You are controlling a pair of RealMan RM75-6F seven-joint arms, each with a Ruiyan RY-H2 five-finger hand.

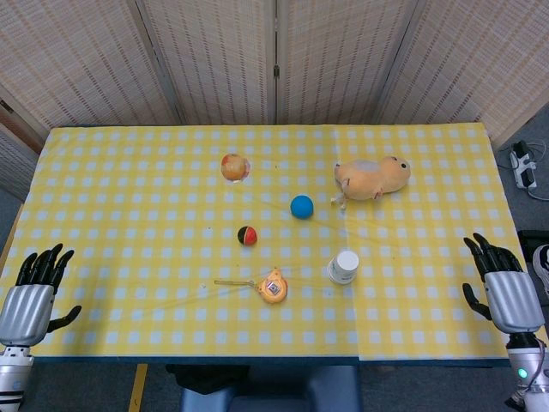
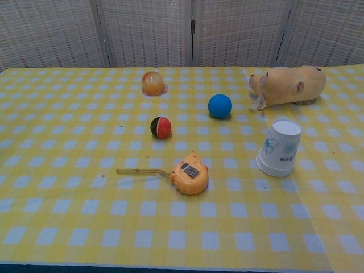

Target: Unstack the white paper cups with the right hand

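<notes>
The white paper cups (image 1: 344, 266) stand upside down as one stack right of the table's middle, near the front; in the chest view the stack (image 2: 278, 147) shows a faint blue print on its side. My right hand (image 1: 503, 284) hovers at the table's right front edge, fingers spread, holding nothing, well to the right of the stack. At the left front corner my left hand (image 1: 34, 290) hovers with fingers apart and empty. Neither hand shows in the chest view.
An orange tape measure (image 1: 273, 286) with its tape pulled out lies left of the cups. A red-and-black ball (image 1: 247, 235), a blue ball (image 1: 301, 206), a plush animal (image 1: 371, 178) and an orange fruit-like object (image 1: 234, 166) lie further back on the yellow checked cloth (image 1: 129, 215).
</notes>
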